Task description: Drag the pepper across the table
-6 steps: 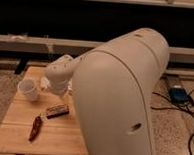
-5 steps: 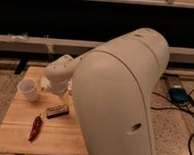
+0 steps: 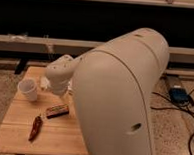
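Pepper [image 3: 35, 127], small, slender and dark red, lies on the light tan wooden plank table [image 3: 61, 139], at about 7 o'clock from the dark rectangular bar [image 3: 57, 111]. Its long axis runs from 1 to 7 o'clock, but which end is the tip I cannot tell. It is likely light, slightly soft and smooth-skinned, so pressing at mid-body should suit dragging. The gripper [image 3: 63, 91] hangs above the bar at 12 o'clock; whether released or clenched I cannot tell.
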